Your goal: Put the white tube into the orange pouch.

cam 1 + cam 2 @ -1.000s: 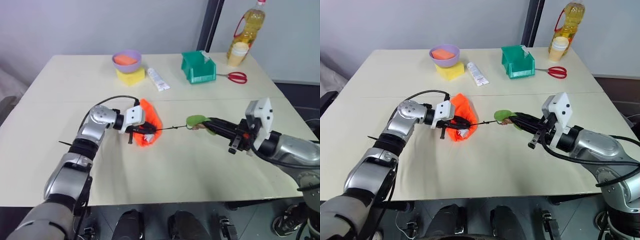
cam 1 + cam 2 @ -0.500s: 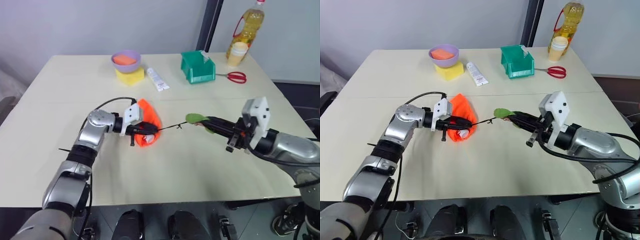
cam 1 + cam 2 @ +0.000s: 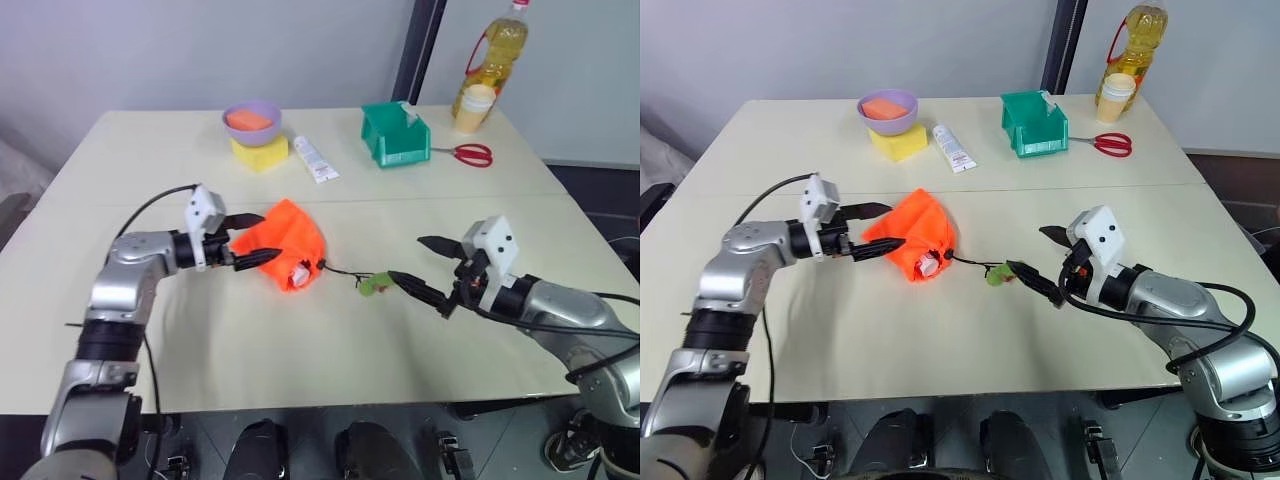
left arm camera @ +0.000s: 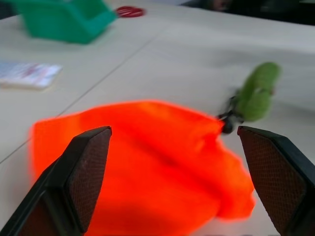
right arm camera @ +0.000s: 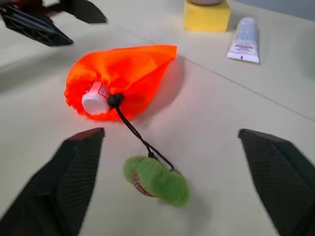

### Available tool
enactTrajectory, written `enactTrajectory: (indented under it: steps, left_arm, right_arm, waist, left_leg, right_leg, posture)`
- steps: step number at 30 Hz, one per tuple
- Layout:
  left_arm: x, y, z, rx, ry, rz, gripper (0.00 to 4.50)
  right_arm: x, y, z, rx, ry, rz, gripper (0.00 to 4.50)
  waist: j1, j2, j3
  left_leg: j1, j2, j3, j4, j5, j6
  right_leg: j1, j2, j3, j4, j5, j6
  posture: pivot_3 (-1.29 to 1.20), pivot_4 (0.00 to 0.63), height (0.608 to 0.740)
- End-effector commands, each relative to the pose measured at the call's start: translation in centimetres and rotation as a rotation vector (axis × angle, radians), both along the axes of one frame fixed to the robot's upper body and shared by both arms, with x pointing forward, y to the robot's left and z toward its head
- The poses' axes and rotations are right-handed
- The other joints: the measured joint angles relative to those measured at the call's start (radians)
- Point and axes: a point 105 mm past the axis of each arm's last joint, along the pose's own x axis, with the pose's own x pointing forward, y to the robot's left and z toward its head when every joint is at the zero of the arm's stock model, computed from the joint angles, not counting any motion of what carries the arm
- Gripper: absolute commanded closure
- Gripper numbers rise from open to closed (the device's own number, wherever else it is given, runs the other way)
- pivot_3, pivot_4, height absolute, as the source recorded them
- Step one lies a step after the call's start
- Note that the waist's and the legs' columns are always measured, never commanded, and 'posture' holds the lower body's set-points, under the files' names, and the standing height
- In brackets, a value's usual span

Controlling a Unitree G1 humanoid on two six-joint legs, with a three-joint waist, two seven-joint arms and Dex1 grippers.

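The white tube (image 5: pixel 96 98) sits inside the orange pouch (image 3: pixel 284 243); only its pale cap end, with a bit of red label, shows at the drawn mouth of the pouch. The pouch lies on the table (image 3: pixel 330 340), near the middle. From its mouth a thin black cord (image 5: pixel 138 135) runs toward 4 o'clock to the green disc (image 3: pixel 374 285), which now rests on the table.

One second ago both grippers were clenched: the left one on the pouch, the right one on the green disc, with the cord pulled straight between them. Now both have released. The left gripper (image 3: pixel 250 240) has drawn back toward 9 o'clock and stands with fingers wide apart, just beside the pouch. The right gripper (image 3: pixel 430 270) is also spread wide and holds nothing; its lower finger is near the disc, and the cord lies slack.

Farther away, at about 12 o'clock from the pouch, lies a flat white tube with grey print (image 3: pixel 316 160). Beside it, toward 11 o'clock, a purple bowl (image 3: pixel 251 119) stands on a yellow sponge block (image 3: pixel 260 153). At 1 o'clock is a green bin (image 3: pixel 396 135), then red scissors (image 3: pixel 472 154) and an oil bottle (image 3: pixel 490 60). None of them lies between the grippers and the pouch.

The right wrist view looks into the mouth of the pouch, so the cap is clear there. The left wrist view sees the closed back of the pouch.
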Motion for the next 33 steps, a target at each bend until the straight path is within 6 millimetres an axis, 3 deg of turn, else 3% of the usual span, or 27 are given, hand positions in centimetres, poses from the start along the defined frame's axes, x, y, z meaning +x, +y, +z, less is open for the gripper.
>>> enactTrajectory:
  steps: [1, 9, 18, 27, 33]
  left_arm:
    - [-0.4, 1.1, 0.7, 0.015, -0.051, 0.049, 0.0]
    - [-0.8, 2.5, -0.4, 0.034, -0.037, 0.123, 0.0]
    - [-0.5, 3.3, -0.9, 0.052, -0.047, 0.177, 0.0]
    - [-1.1, 9.1, -3.2, 0.067, -0.015, 0.454, 0.0]
    - [-2.8, 10.6, -4.4, 0.071, 0.025, 0.51, 0.0]
  right_arm:
    - [0.0, -0.4, 0.5, -0.006, -0.042, -0.001, 0.04]
    - [-0.4, 0.4, -0.9, -0.034, -0.011, 0.042, 0.04]
    - [-0.5, 0.1, -2.4, -0.075, 0.004, 0.028, 0.04]
    - [-1.1, -4.6, -3.2, 0.01, 0.007, -0.123, 0.04]
    - [-1.5, -6.6, -4.2, 0.008, 0.038, -0.172, 0.04]
  waist:
    - [0.002, 0.0, 0.0]
    - [0.001, 0.0, 0.0]
    - [0.001, 0.0, 0.0]
    - [-0.001, 0.0, 0.0]
    - [-0.001, 0.0, 0.0]
  left_leg:
    - [0.0, 0.0, 0.0, 0.0, 0.0, 0.0]
    - [0.0, 0.0, 0.0, 0.0, -0.001, 0.002]
    - [0.001, 0.0, 0.0, 0.0, -0.002, 0.003]
    - [0.001, 0.0, 0.0, -0.001, -0.002, 0.004]
    - [0.004, 0.0, 0.0, -0.001, -0.003, 0.005]
  right_leg:
    - [0.0, 0.0, 0.0, 0.0, 0.0, 0.0]
    - [0.0, 0.0, 0.0, 0.0, 0.0, 0.0]
    - [0.001, 0.0, 0.0, 0.0, 0.0, 0.0]
    - [0.001, 0.0, 0.0, 0.0, 0.0, 0.0]
    - [0.003, -0.001, 0.0, 0.0, 0.0, 0.0]
  posture:
    - [0.0, 0.15, 0.74]
    - [0.0, 0.15, 0.74]
    - [0.0, 0.15, 0.74]
    - [0.0, 0.15, 0.74]
    - [0.0, 0.15, 0.74]
